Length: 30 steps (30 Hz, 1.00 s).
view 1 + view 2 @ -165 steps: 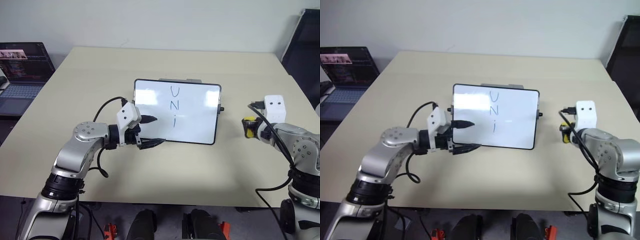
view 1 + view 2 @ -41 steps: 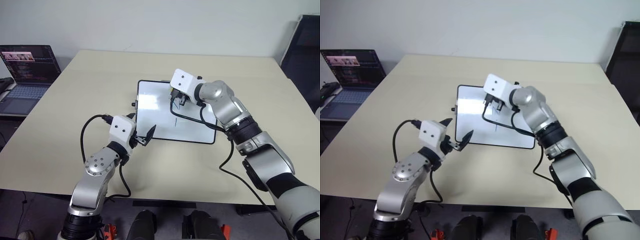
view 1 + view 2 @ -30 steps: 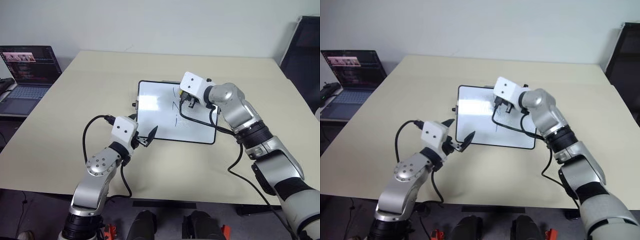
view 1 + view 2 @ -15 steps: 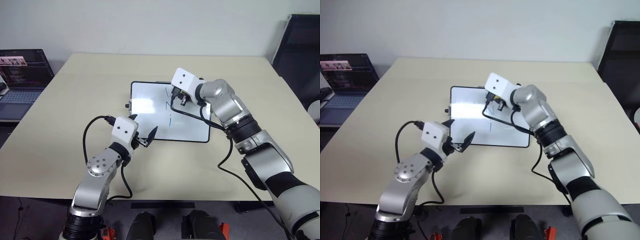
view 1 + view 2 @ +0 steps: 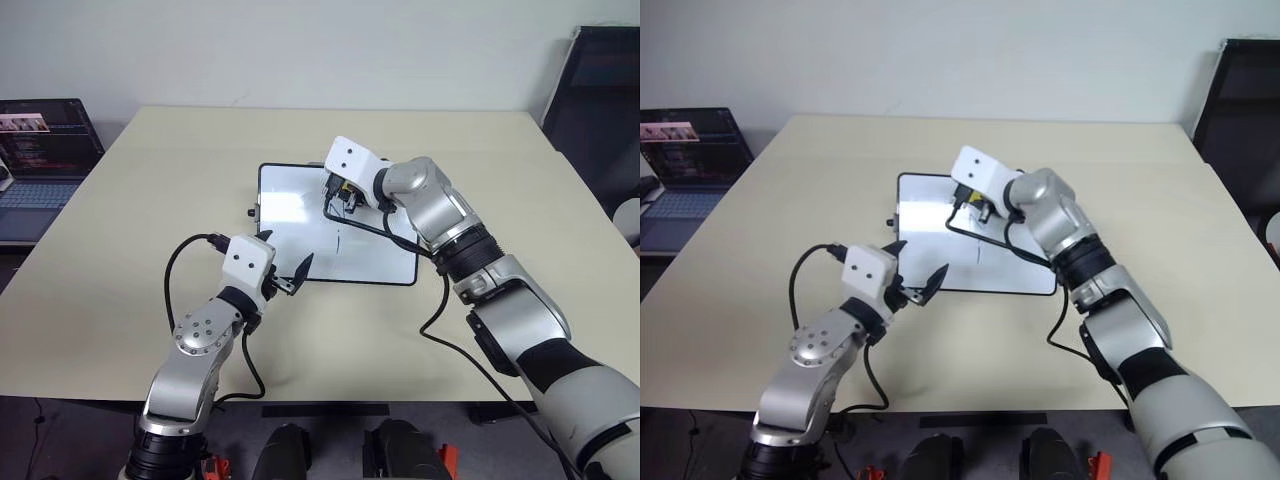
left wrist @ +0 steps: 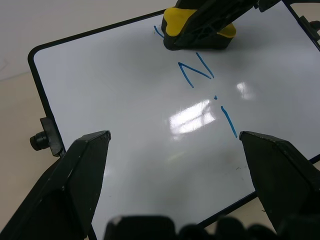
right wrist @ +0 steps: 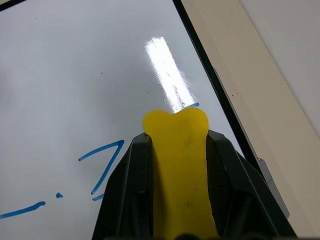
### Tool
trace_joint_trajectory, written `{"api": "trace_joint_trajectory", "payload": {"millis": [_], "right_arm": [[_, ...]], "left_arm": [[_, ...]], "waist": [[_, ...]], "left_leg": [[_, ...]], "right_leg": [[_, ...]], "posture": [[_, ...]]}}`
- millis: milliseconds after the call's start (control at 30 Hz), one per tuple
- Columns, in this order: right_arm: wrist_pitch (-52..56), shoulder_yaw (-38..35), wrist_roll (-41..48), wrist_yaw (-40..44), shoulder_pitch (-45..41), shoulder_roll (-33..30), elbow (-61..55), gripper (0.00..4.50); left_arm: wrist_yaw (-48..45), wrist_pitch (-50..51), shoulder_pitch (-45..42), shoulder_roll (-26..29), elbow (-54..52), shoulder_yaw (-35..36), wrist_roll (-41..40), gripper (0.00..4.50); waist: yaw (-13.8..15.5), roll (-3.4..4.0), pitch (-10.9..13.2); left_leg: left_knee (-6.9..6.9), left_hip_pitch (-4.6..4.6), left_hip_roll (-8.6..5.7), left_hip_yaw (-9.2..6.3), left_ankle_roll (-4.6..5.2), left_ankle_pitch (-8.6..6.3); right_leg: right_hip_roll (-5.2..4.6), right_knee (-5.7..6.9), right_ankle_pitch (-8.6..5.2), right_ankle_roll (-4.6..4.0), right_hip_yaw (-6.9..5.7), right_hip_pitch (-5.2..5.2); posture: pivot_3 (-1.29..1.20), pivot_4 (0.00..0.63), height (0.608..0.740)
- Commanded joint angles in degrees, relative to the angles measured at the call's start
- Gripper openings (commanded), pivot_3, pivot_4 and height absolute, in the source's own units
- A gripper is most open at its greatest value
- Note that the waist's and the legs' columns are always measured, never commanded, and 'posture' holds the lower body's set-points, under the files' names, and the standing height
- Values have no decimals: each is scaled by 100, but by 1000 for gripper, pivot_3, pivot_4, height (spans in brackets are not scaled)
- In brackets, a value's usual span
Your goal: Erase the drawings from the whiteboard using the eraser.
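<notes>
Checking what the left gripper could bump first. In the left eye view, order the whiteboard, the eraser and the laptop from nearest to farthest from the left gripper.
From the left gripper:
1. The whiteboard, just ahead of its fingertips.
2. The eraser, farther back on the board, held in the right gripper.
3. The laptop, far off at the table's left edge.

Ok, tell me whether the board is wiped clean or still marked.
Still marked. On the whiteboard a blue N and i of the drawings remain, and the eraser, held in the right gripper, sits over the U.
</notes>
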Motion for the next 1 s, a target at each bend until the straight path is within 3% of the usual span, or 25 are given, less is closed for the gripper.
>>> {"api": "trace_joint_trajectory", "payload": {"millis": [33,467,1000], "right_arm": [[-198,-25,-17,-76,-225,131,271,1084],[-737,-127,-5,-305,-797,455,1153,1084],[-625,-58,-153,-64,-192,-363,690,1084]], "left_arm": [[25,-98,-41,-15,-183,10,36,4500],[23,-123,-44,-42,-162,-8,39,4500],[-18,-139,-104,-37,-110,-29,31,4500]], "waist": [[0,0,0],[10,1,4],[187,1,5]], "left_leg": [[0,-2,0,0,0,0],[-14,-30,0,7,-1,0],[-15,-36,-4,-8,-2,0]], "right_leg": [[0,0,0,0,0,-2],[-2,-5,0,-1,5,-40],[-8,-34,1,-1,-1,-32]], "posture": [[0,150,740],[0,150,740],[0,150,740]]}}
